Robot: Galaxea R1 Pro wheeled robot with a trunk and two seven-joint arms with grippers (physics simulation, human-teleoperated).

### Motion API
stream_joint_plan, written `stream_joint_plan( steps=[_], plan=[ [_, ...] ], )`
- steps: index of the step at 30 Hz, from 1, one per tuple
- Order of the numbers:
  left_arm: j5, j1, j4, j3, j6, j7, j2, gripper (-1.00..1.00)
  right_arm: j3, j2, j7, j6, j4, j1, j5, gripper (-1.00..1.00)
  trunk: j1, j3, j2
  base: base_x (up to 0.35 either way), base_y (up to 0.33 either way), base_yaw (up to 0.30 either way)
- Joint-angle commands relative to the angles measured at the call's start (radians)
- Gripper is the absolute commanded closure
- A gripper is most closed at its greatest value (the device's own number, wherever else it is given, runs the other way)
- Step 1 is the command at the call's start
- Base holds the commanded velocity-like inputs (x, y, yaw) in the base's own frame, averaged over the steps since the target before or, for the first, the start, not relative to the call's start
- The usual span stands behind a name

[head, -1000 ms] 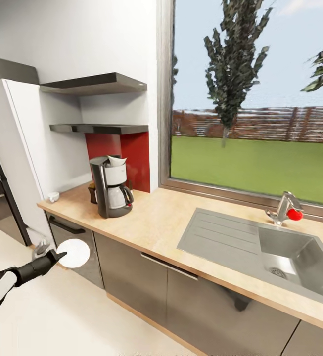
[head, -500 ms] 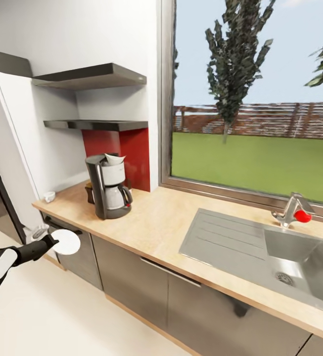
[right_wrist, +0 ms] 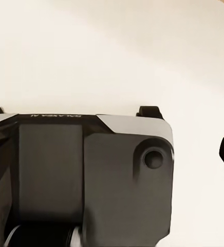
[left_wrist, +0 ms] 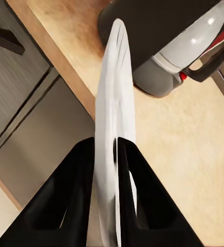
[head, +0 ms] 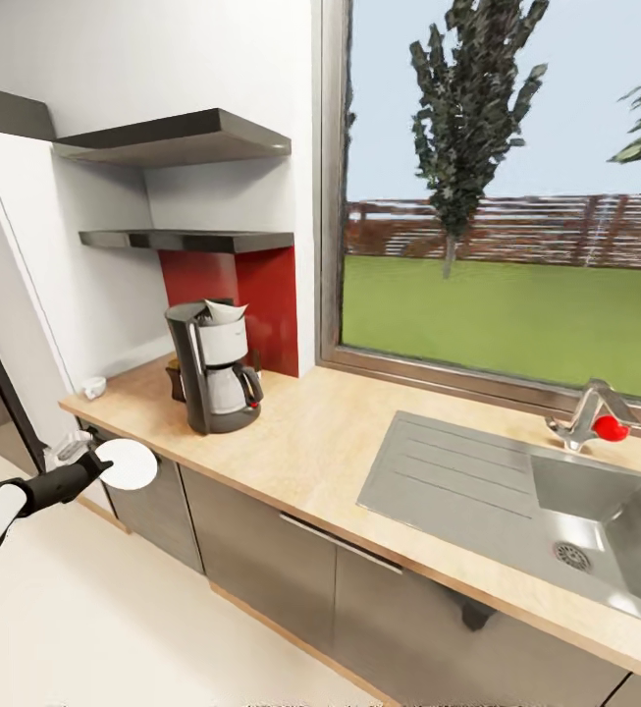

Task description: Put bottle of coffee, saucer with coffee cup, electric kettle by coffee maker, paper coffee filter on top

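Observation:
The black coffee maker stands on the light-wood countertop, with the white paper coffee filter on its top. Just behind it sits the dark bottle of coffee. The tiny white coffee cup rests near the counter's left end. My left gripper is shut on the white saucer, held in front of the counter's left edge and higher than its top. In the left wrist view the saucer stands edge-on between the black fingers, with the coffee maker beyond. The kitchen shelf is bare. The electric kettle is out of view.
A steel sink with a faucet takes up the counter's right half. Dark grey cabinets run below. A tall white panel closes the left end. The right wrist view shows part of my own body over pale floor.
The head view has shifted slightly. My left gripper has lifted the saucer closer to the counter's left front edge.

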Motion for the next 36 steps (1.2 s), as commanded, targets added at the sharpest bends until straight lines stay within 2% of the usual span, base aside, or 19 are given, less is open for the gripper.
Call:
stream_joint_plan(
  steps=[1,3,7,13,15,16,18,22,24,28,36],
  plan=[
    [0.018,0.0,-0.005,0.014,0.027,-0.001,0.008,1.0,0.009,0.0,-0.004,0.006,-0.002,0.0,-0.01,-1.0,0.001,-0.004,-0.002,0.0,0.0,0.0],
    [0.042,0.001,-0.009,0.04,0.083,-0.003,0.02,1.0,0.009,0.0,-0.004,0.006,-0.002,0.0,-0.01,-1.0,0.001,-0.007,-0.002,0.0,0.0,0.0],
    [0.052,0.001,-0.011,0.057,0.113,-0.004,0.025,1.0,0.009,0.0,-0.005,0.006,-0.002,0.0,-0.01,-1.0,0.001,-0.013,-0.002,0.0,0.0,0.0],
    [0.062,0.001,-0.053,0.06,0.119,-0.007,0.025,1.0,0.009,-0.001,-0.005,0.006,-0.002,0.0,-0.009,-1.0,0.001,-0.022,-0.002,0.075,0.0,0.003],
    [0.078,0.002,-0.072,0.06,0.119,-0.028,0.025,1.0,0.009,-0.008,-0.003,0.005,-0.002,0.0,-0.007,-1.0,0.001,-0.024,-0.002,0.284,0.007,0.011],
    [0.087,0.004,-0.081,0.059,0.12,-0.044,0.025,1.0,0.009,-0.021,-0.002,0.005,-0.003,0.0,-0.008,-1.0,0.001,-0.024,-0.002,0.32,0.105,0.001],
    [0.088,0.004,-0.082,0.059,0.12,-0.049,0.026,1.0,0.01,-0.022,-0.001,0.004,-0.003,0.0,-0.008,-1.0,0.001,-0.024,-0.002,0.309,0.146,0.0],
    [0.086,0.028,-0.071,0.05,0.109,-0.054,0.004,1.0,0.013,-0.008,-0.003,-0.003,-0.004,0.002,-0.004,-1.0,0.001,-0.024,-0.002,0.0,0.0,0.0],
    [0.087,0.039,-0.072,0.05,0.113,-0.055,0.006,1.0,0.012,-0.007,0.0,0.0,-0.005,0.002,-0.007,-1.0,0.001,-0.024,-0.002,0.0,0.0,0.0],
    [0.089,0.062,-0.075,0.054,0.108,-0.058,-0.011,1.0,0.009,0.008,0.004,0.002,-0.007,0.002,-0.011,-1.0,0.001,-0.024,-0.002,0.0,0.0,0.0],
    [0.097,0.108,-0.074,0.059,0.11,-0.06,-0.005,1.0,0.009,0.009,0.004,0.002,-0.01,0.002,-0.011,-1.0,0.001,-0.024,-0.002,0.0,0.012,-0.068]
  ],
)
